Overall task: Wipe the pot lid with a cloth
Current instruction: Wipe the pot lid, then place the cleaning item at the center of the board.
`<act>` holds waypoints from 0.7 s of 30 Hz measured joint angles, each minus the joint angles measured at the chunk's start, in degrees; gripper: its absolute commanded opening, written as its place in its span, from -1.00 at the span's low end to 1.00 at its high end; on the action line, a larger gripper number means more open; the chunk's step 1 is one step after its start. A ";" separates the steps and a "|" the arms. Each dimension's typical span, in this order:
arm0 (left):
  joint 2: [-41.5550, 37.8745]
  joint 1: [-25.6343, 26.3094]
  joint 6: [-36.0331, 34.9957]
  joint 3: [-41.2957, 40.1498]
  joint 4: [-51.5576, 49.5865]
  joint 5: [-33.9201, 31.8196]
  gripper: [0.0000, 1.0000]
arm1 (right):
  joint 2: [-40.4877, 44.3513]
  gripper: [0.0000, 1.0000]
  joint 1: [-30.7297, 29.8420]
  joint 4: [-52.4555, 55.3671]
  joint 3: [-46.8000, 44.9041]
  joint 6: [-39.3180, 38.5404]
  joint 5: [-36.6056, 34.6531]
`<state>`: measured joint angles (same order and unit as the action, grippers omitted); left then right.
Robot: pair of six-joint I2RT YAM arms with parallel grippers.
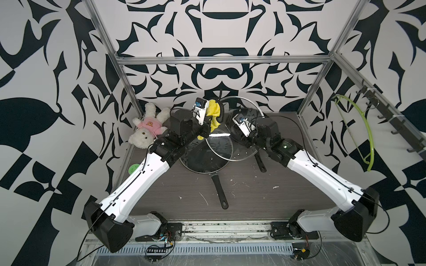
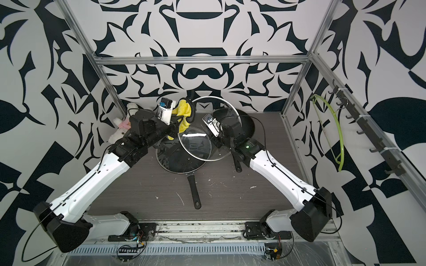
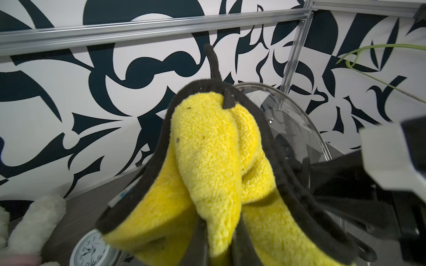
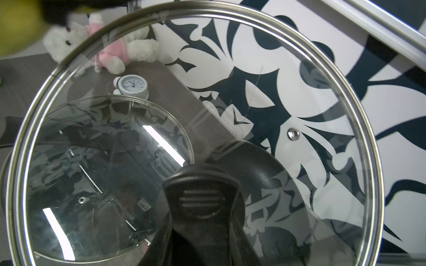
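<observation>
My right gripper is shut on the black knob of a glass pot lid with a steel rim. It holds the lid tilted up over the back of the table, as both top views show. My left gripper is shut on the fluffy yellow cloth with dark trim. The cloth hangs bunched right beside the lid's left rim. Whether cloth and lid touch I cannot tell. The lid shows behind the cloth in the left wrist view.
Below the held lid, a small glass lid lies on a frying pan whose handle points forward. A second pan is at back right. A teddy bear and a clock are at back left. A green hanger hangs on the right wall.
</observation>
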<state>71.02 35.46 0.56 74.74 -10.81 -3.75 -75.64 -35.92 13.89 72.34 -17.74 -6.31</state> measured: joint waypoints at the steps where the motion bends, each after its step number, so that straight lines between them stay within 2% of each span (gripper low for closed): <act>1: -1.14 0.00 -0.17 -1.09 0.70 1.14 -1.00 | 0.52 -1.00 0.26 -0.02 -0.22 0.94 -1.03; 6: -4.96 0.59 -0.57 -5.07 4.96 7.26 -1.00 | 2.73 -1.00 1.75 0.00 -1.40 6.01 -7.26; 10: -4.81 4.48 -0.90 -8.26 8.17 10.49 -1.00 | 4.28 -1.00 4.76 0.11 -2.45 10.47 -11.67; 17: 3.74 11.54 -0.74 -9.64 9.18 13.99 -1.00 | 7.02 -1.00 11.39 0.94 -3.45 16.33 -16.39; 21: 10.01 13.25 2.05 -11.06 10.82 14.56 -1.00 | 7.63 -1.00 13.11 1.38 -3.45 17.79 -17.11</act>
<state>81.03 48.71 2.61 63.68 0.01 10.81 -68.01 -22.81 15.27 68.88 0.05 -23.42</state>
